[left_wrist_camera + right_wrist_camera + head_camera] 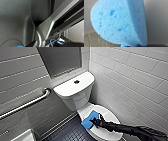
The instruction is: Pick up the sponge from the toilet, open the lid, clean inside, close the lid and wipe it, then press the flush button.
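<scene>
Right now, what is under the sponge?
The sponge rests on the closed white lid, at its edge nearer the dark floor, with the right gripper on it. The patch of lid beneath it and the bowl are covered.

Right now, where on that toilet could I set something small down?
Free: the tank top on both sides of the flush button, and the lid nearer the tiled wall. Crowded: its floor-side edge, where the right gripper holds the sponge.
</scene>
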